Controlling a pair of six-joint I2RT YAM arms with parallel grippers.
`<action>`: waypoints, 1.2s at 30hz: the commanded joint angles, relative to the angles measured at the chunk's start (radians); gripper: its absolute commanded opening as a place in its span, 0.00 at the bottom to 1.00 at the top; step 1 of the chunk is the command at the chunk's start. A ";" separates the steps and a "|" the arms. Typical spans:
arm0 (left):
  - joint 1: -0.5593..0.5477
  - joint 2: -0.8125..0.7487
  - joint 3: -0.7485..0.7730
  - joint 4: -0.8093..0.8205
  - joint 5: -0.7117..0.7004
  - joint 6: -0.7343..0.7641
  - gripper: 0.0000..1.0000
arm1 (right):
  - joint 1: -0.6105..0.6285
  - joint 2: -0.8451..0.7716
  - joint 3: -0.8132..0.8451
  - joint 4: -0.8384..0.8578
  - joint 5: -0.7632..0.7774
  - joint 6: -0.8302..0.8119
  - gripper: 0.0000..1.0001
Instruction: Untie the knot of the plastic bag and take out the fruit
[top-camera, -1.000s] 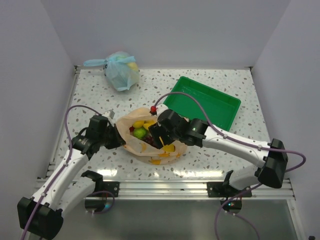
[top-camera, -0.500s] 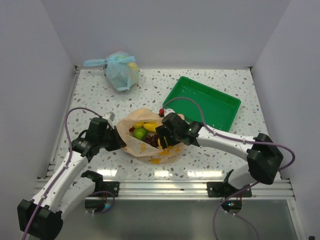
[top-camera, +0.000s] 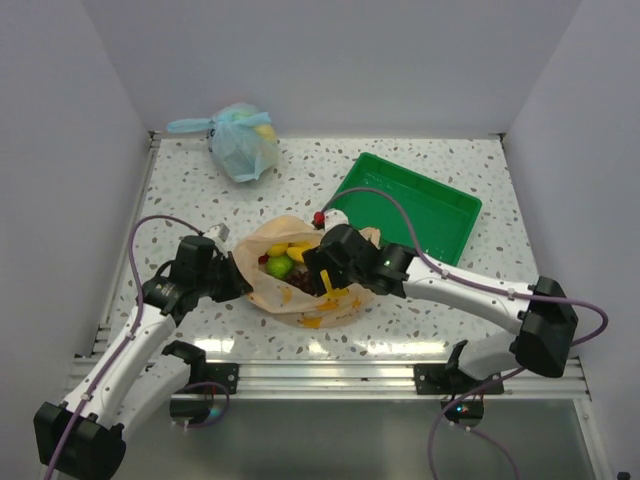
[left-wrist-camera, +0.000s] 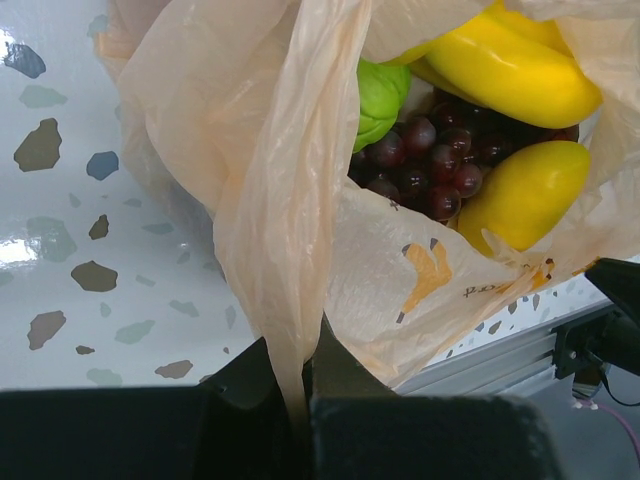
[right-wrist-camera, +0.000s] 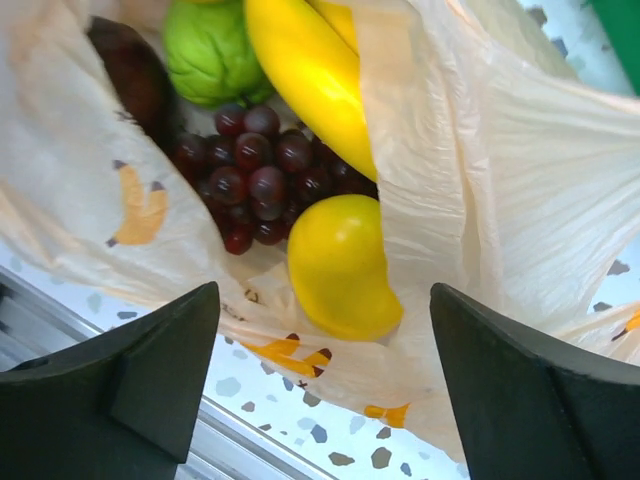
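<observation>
The left arm (top-camera: 126, 350) and the right arm (top-camera: 470, 290) share one build: smooth white tube links between bulky matte-black joint housings (top-camera: 545, 335). A thin purple cable (top-camera: 155, 216) runs loosely along each arm, and a small red piece (top-camera: 320, 217) sits on the right one's near the wrist. Black clamp brackets (top-camera: 203, 375) anchor the bases. The right gripper (right-wrist-camera: 322, 295) has thick, black, wedge-shaped fingers (right-wrist-camera: 150, 375) with flat faces. The left gripper (left-wrist-camera: 305, 395) shows the same dull black plastic.
</observation>
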 joint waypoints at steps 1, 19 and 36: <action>0.005 -0.012 -0.002 0.011 0.013 0.005 0.00 | 0.019 -0.051 0.048 -0.012 0.074 0.022 0.86; 0.005 -0.012 -0.005 0.005 0.007 0.005 0.00 | 0.039 0.111 -0.032 0.020 0.078 0.123 0.68; 0.005 -0.033 -0.030 0.000 0.005 0.000 0.00 | 0.040 0.168 0.019 0.101 0.017 0.038 0.66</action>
